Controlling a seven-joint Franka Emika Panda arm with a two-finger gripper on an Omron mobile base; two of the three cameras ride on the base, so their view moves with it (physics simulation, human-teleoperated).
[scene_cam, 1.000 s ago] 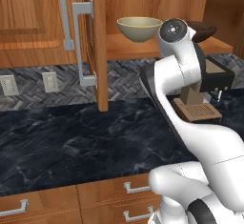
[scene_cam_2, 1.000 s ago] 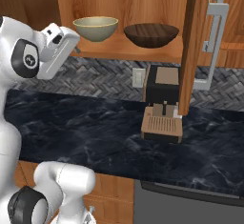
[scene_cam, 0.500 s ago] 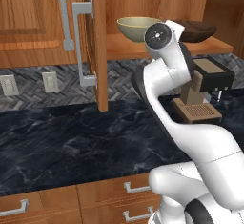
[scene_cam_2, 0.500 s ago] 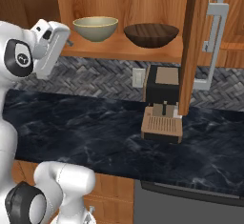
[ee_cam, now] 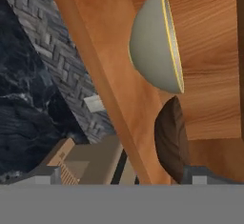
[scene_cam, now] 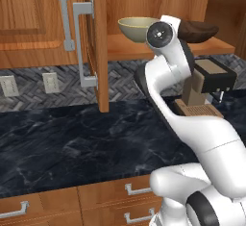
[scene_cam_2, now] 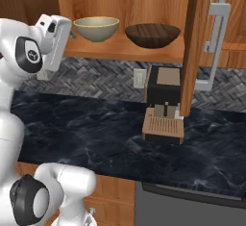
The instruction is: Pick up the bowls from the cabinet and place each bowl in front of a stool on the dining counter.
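My gripper point(scene_cam_2: 72, 33) is open, fingers mostly cut off at hand-view bottom. Pale bowl point(ee_cam: 155, 46) upper centre; dark bowl point(ee_cam: 169, 139) below, partly hidden by a fingertip.

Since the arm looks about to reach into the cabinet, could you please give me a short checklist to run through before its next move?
1. Cabinet door swung open, shelf reachable: ok.
2. Beige bowl upright on the cabinet shelf: ok.
3. Dark brown bowl upright beside it, apart from it: ok.
4. Gripper open and holding nothing: ok; the finger tips sit wide apart in the hand view.
5. Gripper lined up with the beige bowl's rim: not ok; the hand view is rolled, with the bowl off to one side, not between the tips.
6. Coffee machine below the shelf clear of the arm's path: cannot tell.
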